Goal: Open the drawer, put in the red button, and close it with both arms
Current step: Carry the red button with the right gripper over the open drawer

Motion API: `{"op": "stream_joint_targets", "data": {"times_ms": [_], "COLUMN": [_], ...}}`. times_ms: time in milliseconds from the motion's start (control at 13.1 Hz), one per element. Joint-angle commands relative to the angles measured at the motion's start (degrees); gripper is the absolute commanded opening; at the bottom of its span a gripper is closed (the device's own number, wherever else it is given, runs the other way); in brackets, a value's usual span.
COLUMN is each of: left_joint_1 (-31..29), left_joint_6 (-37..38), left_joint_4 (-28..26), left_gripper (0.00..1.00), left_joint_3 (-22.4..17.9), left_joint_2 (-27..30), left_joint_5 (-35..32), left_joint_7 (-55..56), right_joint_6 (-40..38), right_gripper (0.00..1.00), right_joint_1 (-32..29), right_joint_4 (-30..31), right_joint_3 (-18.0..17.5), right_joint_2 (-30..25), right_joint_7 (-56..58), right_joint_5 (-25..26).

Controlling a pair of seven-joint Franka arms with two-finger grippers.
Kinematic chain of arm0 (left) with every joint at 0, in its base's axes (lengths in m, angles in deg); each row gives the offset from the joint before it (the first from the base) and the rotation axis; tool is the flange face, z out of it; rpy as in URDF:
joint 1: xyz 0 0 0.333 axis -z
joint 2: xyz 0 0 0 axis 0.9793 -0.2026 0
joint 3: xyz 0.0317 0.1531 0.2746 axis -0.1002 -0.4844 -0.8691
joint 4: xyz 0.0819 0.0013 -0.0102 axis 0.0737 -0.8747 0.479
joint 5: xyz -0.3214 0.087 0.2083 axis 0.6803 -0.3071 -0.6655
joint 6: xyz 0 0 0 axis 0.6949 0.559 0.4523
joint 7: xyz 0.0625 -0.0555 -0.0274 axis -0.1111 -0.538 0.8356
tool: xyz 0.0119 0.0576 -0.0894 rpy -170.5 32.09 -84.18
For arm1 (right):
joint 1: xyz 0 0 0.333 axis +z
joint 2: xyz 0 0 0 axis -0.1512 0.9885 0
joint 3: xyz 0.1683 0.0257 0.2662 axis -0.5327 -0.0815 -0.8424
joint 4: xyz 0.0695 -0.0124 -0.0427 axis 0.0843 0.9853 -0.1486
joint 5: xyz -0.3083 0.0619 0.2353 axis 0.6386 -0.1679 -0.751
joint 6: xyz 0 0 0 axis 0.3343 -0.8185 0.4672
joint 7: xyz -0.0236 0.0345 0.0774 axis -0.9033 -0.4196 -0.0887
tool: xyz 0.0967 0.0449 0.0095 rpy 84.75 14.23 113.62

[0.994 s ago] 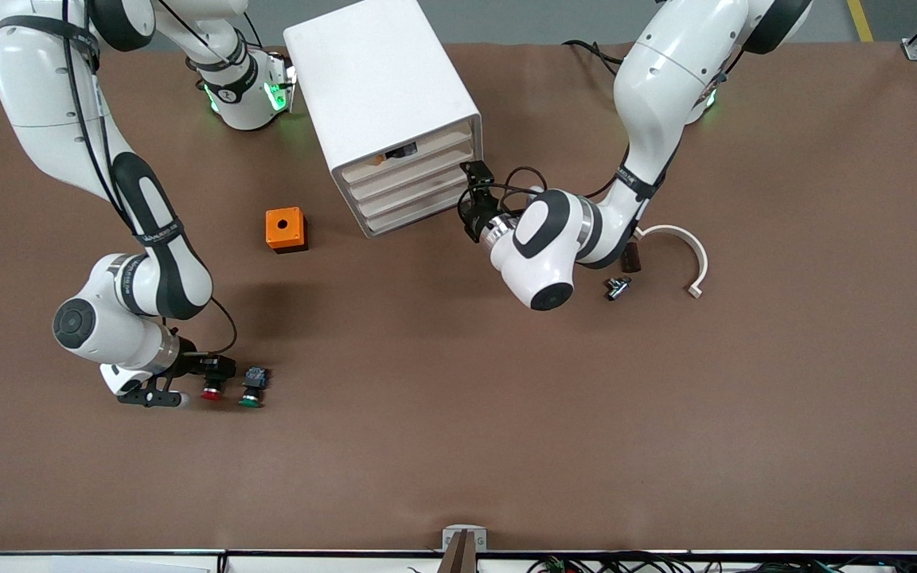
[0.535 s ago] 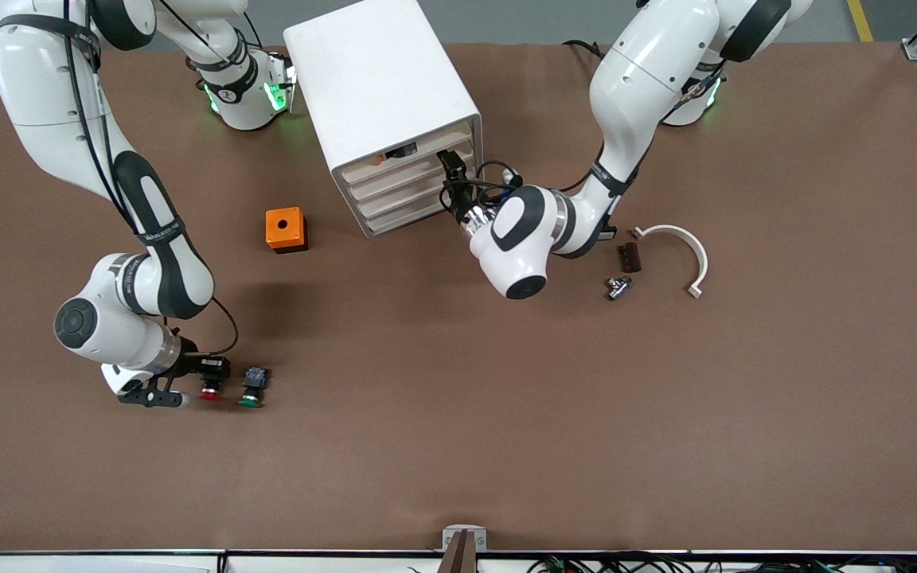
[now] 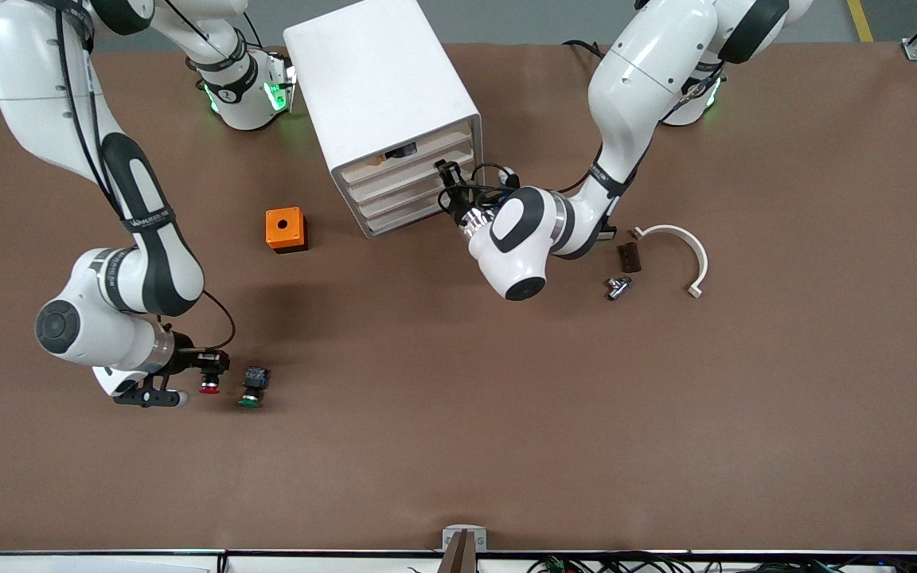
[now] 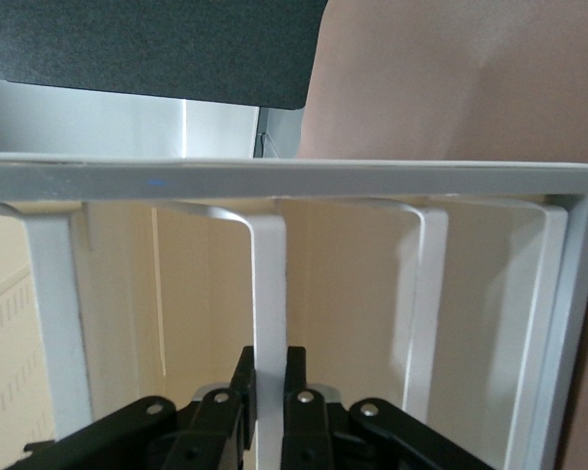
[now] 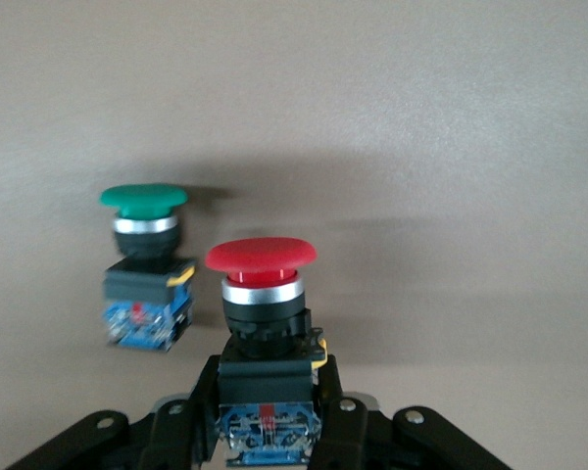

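The white cabinet (image 3: pixel 379 79) stands near the robots' bases, its four drawers all closed. My left gripper (image 3: pixel 446 169) is at the cabinet's front, shut on the front lip of the second drawer from the top (image 3: pixel 399 179). The left wrist view shows the gripper (image 4: pixel 268 377) with its fingers clamped on the white lip (image 4: pixel 268 284). My right gripper (image 3: pixel 212 368) is at the right arm's end of the table, shut on the black-and-blue body of the red button (image 3: pixel 209 386). It holds the button just above the table. The right wrist view shows the gripper (image 5: pixel 267 392) and the button (image 5: pixel 265 323).
A green-capped button (image 3: pixel 251 387) lies on the table beside the red one and also shows in the right wrist view (image 5: pixel 145 264). An orange box (image 3: pixel 285 229) sits beside the cabinet. A white curved piece (image 3: pixel 677 239), a brown block (image 3: pixel 628 256) and a metal part (image 3: pixel 616 286) lie near the left arm.
My left gripper moved in to the cabinet front and onto the second drawer's lip. My right arm drew back slightly and lifted the red button a little away from the green one.
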Motion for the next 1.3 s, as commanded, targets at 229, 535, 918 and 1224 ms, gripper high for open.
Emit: {"op": "stream_joint_targets", "data": {"times_ms": [229,535,918,1224], "left_joint_1": [-5.57,-7.16,-7.69,-9.27], "left_joint_6": [0.46,-0.41,-4.29,-4.02], "left_joint_4": [5.21,7.33,7.77,8.99], "left_gripper": [0.0,0.0,0.54,1.0], "left_joint_3": [-1.33,-4.32,-4.33,-4.41], "left_joint_2": [-0.96,-0.96,-1.31,-0.61], "left_joint_5": [0.27,0.53,0.8,-1.3], "left_joint_7": [0.38,-3.3,-3.4,-3.48], "right_joint_6": [-12.46,-22.83,-29.71,-28.05], "right_gripper": [0.0,0.0,0.0,0.01], "right_joint_1": [1.74,5.07,17.45,25.72], "right_joint_4": [0.25,0.25,-2.56,-2.38], "right_joint_3": [-0.28,-0.89,-1.24,-1.15], "right_joint_2": [-9.24,-14.35,-17.16,-18.4], "right_joint_7": [-10.84,-27.67,-57.22,-75.95], "right_joint_5": [-2.74,-3.81,-3.9,-3.99]}}
